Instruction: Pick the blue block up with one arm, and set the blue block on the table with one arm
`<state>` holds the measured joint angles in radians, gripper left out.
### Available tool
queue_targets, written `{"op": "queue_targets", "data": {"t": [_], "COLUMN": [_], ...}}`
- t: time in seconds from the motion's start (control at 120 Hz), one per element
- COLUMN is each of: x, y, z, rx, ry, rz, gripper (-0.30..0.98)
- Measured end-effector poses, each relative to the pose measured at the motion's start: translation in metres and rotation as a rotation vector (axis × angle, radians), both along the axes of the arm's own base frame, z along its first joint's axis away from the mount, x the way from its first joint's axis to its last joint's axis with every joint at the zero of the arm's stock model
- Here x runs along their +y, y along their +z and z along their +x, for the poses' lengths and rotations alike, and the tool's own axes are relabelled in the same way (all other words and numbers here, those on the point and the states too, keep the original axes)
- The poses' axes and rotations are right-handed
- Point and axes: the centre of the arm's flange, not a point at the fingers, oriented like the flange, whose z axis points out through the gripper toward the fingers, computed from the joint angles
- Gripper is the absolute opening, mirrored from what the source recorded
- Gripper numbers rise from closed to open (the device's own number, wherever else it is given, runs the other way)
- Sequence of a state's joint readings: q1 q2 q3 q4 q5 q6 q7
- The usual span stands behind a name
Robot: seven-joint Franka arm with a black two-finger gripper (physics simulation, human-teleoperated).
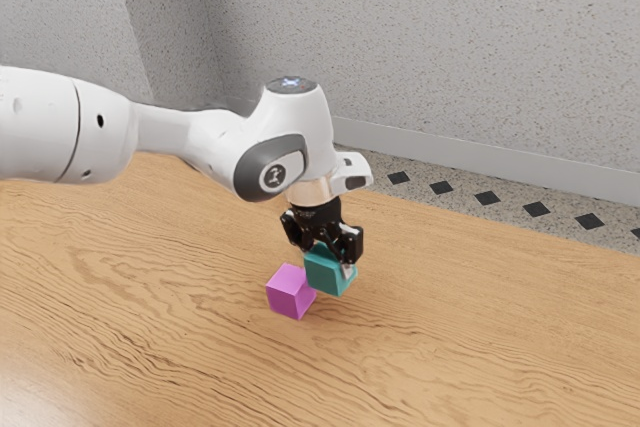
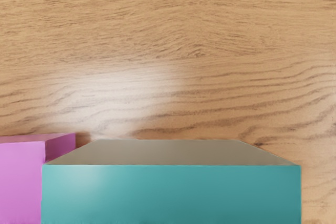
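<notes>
Gripping the teal-blue, cube-shaped block (image 1: 331,271), the black two-finger gripper (image 1: 332,258) points down, its fingers parted by about the block's width and closed against it from two sides. The blue block is raised off the brown wood-grained table (image 1: 470,347); in the wrist view its flat top sits nearer the camera than the neighbouring block's does.

That neighbour, a magenta cube-shaped block (image 1: 289,291), rests on the table just to the exterior view's left of the held block and a little nearer the viewer. It is the closest obstacle, crowding the spot beside and below the gripper; whether the two blocks touch, I cannot tell. On the exterior view's right, bare wood spreads out from the held block.

Above the gripper, the white jointed arm (image 1: 75,127) reaches in from the exterior view's left. Past the table's far edge lie a speckled floor with black diamond insets (image 1: 486,198), a pale baseboard (image 1: 470,154) and a grey speckled wall (image 1: 430,37).
</notes>
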<state>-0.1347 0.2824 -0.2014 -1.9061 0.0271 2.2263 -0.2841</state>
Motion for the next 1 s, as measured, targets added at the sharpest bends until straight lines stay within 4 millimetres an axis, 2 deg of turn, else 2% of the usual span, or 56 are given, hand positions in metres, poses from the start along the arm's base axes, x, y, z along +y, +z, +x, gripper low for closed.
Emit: {"op": "queue_targets", "data": {"t": [0.1, 0.275, 0.392, 0.517, 0.583, 0.65, 0.733, 0.783, 0.858, 0.917, 1.0], "x": [-0.013, -0.022, -0.024, -0.018, -0.017, -0.011, 0.025, 0.048, 0.075, 0.123, 0.230], "y": [-0.013, -0.033, -0.036, -0.038, -0.033, -0.007, 0.056, 0.086, 0.124, 0.162, 0.220], "z": [-0.002, -0.002, -0.002, 0.001, 0.006, 0.023, 0.052, 0.054, 0.045, 0.031, -0.008], "rx": [0.009, 0.026, 0.028, 0.029, 0.017, -0.024, -0.073, -0.078, -0.075, -0.079, -0.094], "ry": [-0.013, -0.013, -0.008, 0.008, 0.014, 0.032, 0.117, 0.165, 0.216, 0.289, 0.427], "rz": [-0.011, -0.020, -0.029, -0.035, -0.041, -0.054, -0.077, -0.085, -0.089, -0.090, -0.104], "gripper": [0.37, 0.37, 0.46, 0.55, 0.58, 0.60, 0.62, 0.63, 0.64, 0.64, 0.65]}}
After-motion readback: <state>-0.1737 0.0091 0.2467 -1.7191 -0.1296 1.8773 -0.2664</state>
